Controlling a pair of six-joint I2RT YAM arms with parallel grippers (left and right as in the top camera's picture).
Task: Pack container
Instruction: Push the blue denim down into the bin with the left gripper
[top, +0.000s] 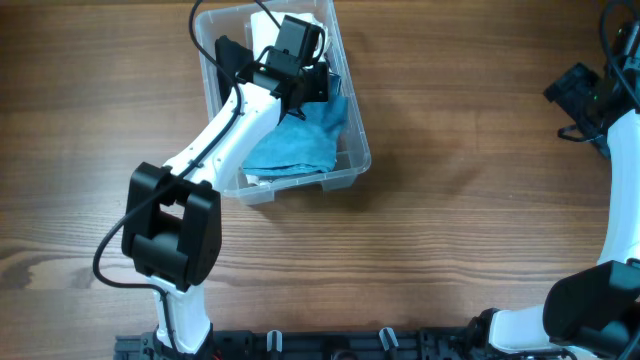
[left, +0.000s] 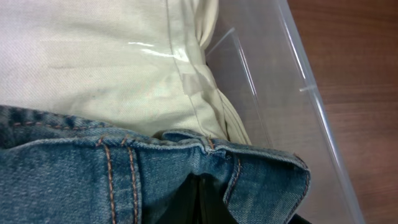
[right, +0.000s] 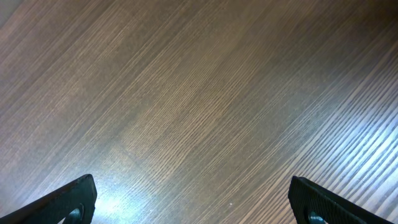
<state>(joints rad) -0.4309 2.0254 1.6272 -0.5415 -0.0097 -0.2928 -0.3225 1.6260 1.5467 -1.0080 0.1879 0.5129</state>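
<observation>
Left gripper (left: 200, 202) at bottom edge, dark fingers pressed together, pinching blue denim garment (left: 93, 180) at orange-stitched hem. Behind denim, cream cloth (left: 93, 68) crossed by clear tape strip. Clear container (left: 280, 99) wall at right; wooden table (left: 360, 62) beyond.

blocked: container (top: 300, 186) filled by denim (left: 62, 180), cream cloth (left: 93, 62); free: table (top: 460, 200) rightward
</observation>
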